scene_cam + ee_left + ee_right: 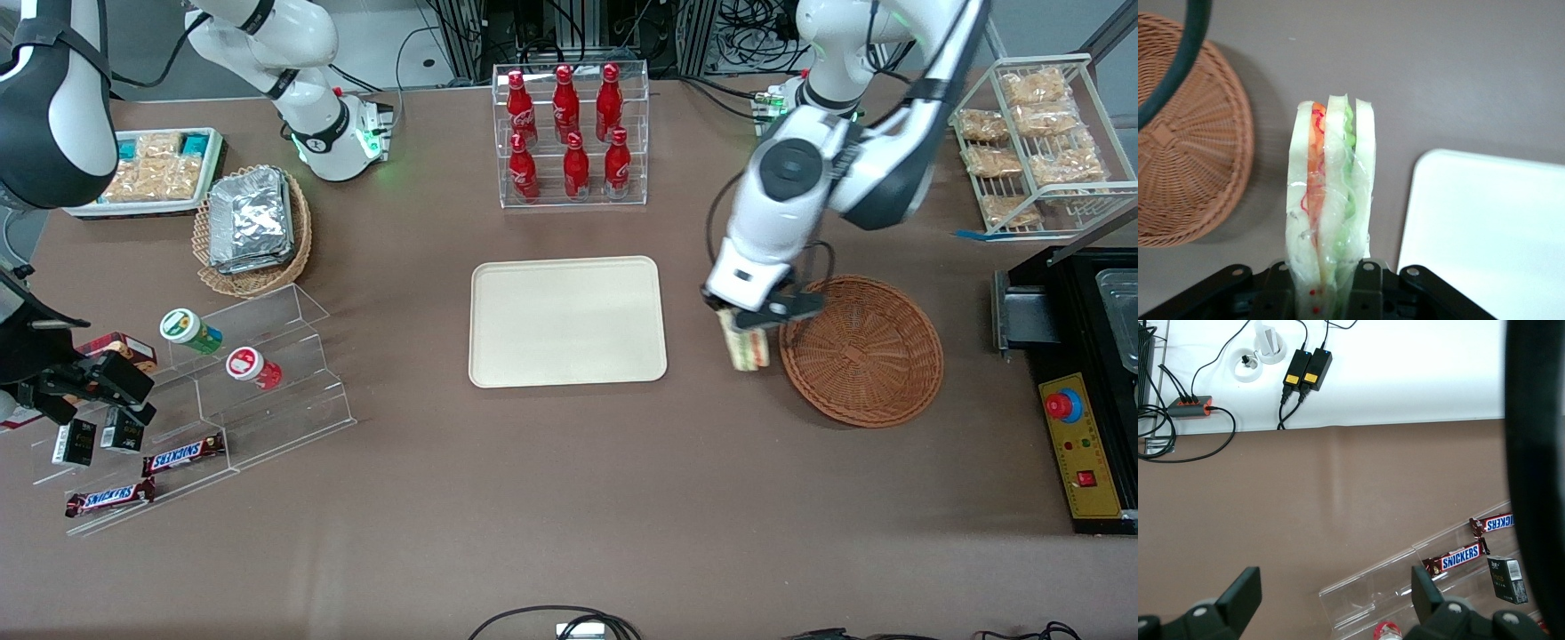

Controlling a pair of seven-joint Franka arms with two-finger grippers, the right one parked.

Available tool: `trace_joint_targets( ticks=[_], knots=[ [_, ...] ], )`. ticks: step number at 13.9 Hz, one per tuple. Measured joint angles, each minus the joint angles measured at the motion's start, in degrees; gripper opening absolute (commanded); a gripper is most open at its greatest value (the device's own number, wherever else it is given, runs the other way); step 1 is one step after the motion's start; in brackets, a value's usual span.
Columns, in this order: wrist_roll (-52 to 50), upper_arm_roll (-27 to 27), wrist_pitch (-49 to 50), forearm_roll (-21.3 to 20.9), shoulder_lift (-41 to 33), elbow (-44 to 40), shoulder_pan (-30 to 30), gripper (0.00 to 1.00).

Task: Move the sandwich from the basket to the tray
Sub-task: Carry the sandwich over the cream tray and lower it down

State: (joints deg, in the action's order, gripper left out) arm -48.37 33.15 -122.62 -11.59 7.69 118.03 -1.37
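Note:
The clear-wrapped sandwich, white bread with orange and green layers, hangs in my left gripper, which is shut on it. It is held above the brown tabletop, in the gap between the reddish-brown wicker basket and the cream tray. The basket holds nothing and the tray is bare.
A clear rack of red bottles stands farther from the front camera than the tray. A wire rack of snack packs and a black control box sit at the working arm's end. A tan basket of foil packets lies toward the parked arm's end.

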Motion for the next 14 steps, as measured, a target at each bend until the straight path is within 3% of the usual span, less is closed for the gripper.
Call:
trace_joint_targets(
  ticks=[5,9,14],
  knots=[
    [-5.6,0.2,-3.9,-7.7,10.0,-3.4,-10.7,0.0],
    [-12.5,0.1,-5.9,-14.7,20.8,-7.7,-15.8,0.0],
    [-15.1,0.1,-7.9,-16.6,27.3,-9.2,-17.5,0.0]
  ],
)
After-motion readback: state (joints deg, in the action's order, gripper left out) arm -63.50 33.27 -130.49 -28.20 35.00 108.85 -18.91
